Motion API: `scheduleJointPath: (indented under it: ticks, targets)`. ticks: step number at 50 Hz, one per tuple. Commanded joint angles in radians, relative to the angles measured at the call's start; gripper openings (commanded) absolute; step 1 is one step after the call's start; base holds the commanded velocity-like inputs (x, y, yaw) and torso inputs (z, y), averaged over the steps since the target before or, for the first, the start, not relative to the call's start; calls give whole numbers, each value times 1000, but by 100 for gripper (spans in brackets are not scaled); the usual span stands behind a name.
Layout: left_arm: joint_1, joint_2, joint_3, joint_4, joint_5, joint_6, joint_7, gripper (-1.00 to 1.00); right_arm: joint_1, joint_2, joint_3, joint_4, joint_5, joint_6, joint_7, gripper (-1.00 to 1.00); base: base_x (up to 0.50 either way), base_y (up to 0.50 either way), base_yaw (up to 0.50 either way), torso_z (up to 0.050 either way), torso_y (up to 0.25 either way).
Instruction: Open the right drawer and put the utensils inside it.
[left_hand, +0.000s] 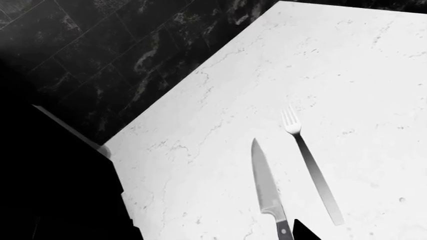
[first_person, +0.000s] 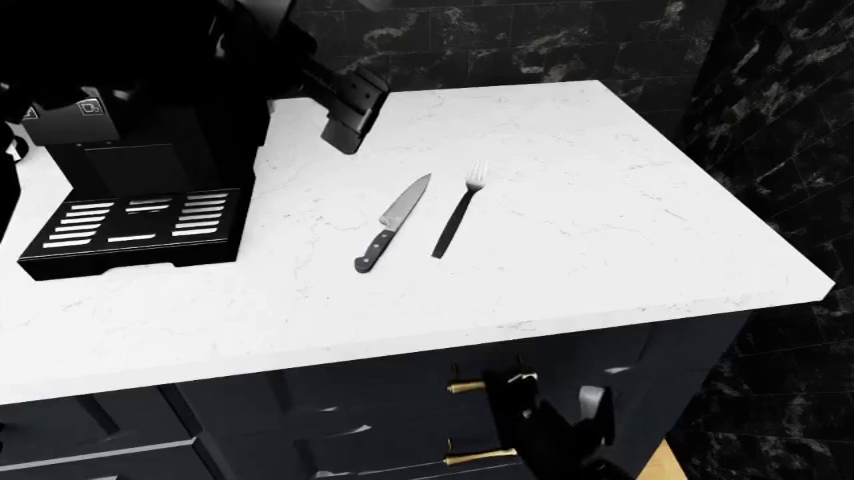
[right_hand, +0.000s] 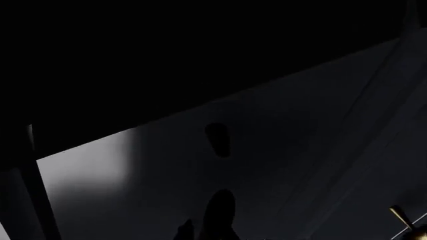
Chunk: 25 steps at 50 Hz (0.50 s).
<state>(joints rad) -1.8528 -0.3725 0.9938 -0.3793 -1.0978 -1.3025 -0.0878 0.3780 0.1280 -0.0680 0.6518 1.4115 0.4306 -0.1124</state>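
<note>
The knife (first_person: 391, 225), silver blade and black riveted handle, lies on the white marble counter (first_person: 601, 200) with the black-handled fork (first_person: 458, 212) just to its right, nearly parallel. Both show in the left wrist view, the knife (left_hand: 267, 190) beside the fork (left_hand: 311, 167). My left gripper (first_person: 344, 128) hovers over the counter's back, behind the utensils, jaws open and holding nothing. The right drawer's navy front (first_person: 400, 395) is shut below the counter edge. My right gripper (first_person: 557, 405) stands open in front of it, beside the brass handle (first_person: 465, 386), apart from it.
A black coffee machine (first_person: 134, 150) with a slotted drip tray fills the counter's left. A second brass handle (first_person: 481, 457) sits lower on the cabinet. Dark marble wall tiles (first_person: 534, 40) back the counter. The right wrist view is dark cabinet front with a brass handle end (right_hand: 405, 223).
</note>
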Motion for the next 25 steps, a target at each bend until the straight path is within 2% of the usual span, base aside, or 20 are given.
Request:
scheduleJointPath:
  ticks: [1,11,20,25]
  targets:
    - [10,-1,-2,12,-10,-2,-13,100,-94,17,54,-106,139,44,-53,-100,0,0,0,0,0]
    - [0,-2,-2,12,-16,-9,-15,100,-209,45,113,-218,258,102,-33,-100,0,0,0,0,2]
    - [5,-5,-2,15,-20,-8,-21,100,-328,44,146,-350,261,58,-12,-100,0,0,0,2,1]
    - [2,-6,1,14,-21,-9,-18,100,-449,52,169,-470,249,30,-24,-100,0,0,0,0,2]
